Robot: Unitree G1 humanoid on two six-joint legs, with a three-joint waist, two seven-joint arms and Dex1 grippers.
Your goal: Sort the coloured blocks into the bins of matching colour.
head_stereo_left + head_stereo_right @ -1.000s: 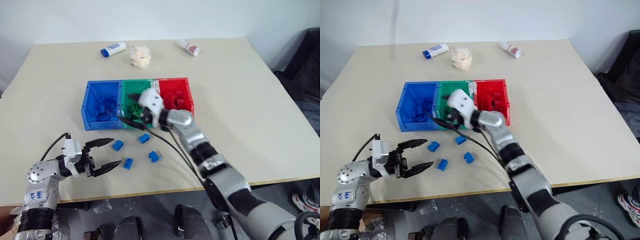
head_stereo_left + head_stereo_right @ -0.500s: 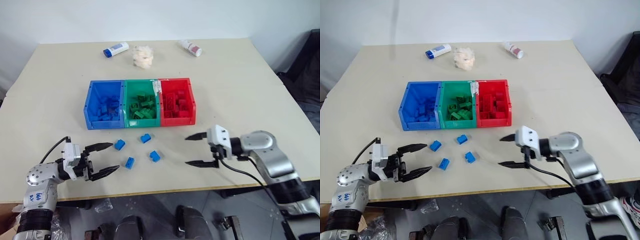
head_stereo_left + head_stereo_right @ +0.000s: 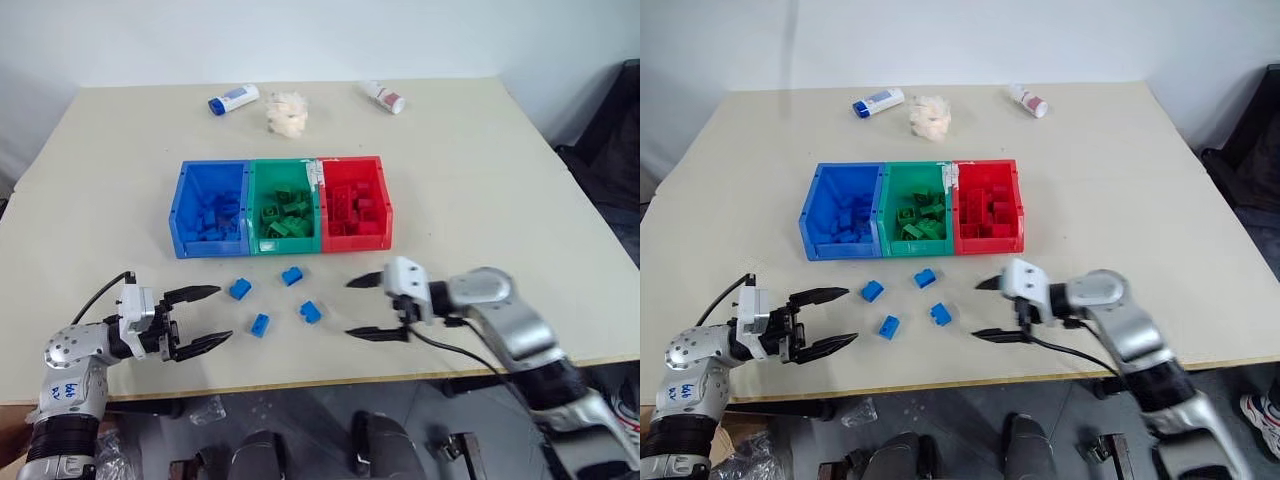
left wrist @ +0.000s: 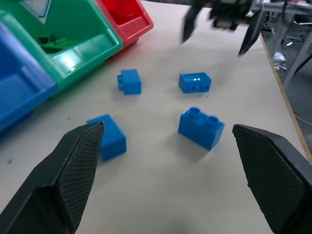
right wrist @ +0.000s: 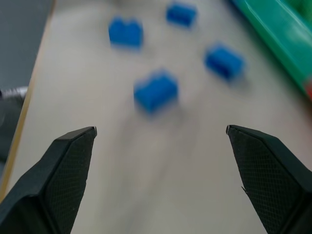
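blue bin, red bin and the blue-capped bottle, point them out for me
blue bin [image 3: 178, 214]: left eye view, its left wall
red bin [image 3: 385, 206]: left eye view, its right wall
blue-capped bottle [image 3: 236, 97]: left eye view, its white body

A: What kind of place is this?

B: Looks like a lab or test room — a plain beige table [image 3: 480, 180] against a bare white wall [image 3: 300, 40], nothing homely about it.

A: Other evidence?

B: A joined row of blue, green and red bins [image 3: 281, 206] sits mid-table like a staged sorting setup. Behind the bins, near the table's far edge — two small bottles [image 3: 232, 98] [image 3: 381, 96] and a crumpled wad [image 3: 285, 111]. Right of the table, something dark [image 3: 610, 130] that may be a chair.
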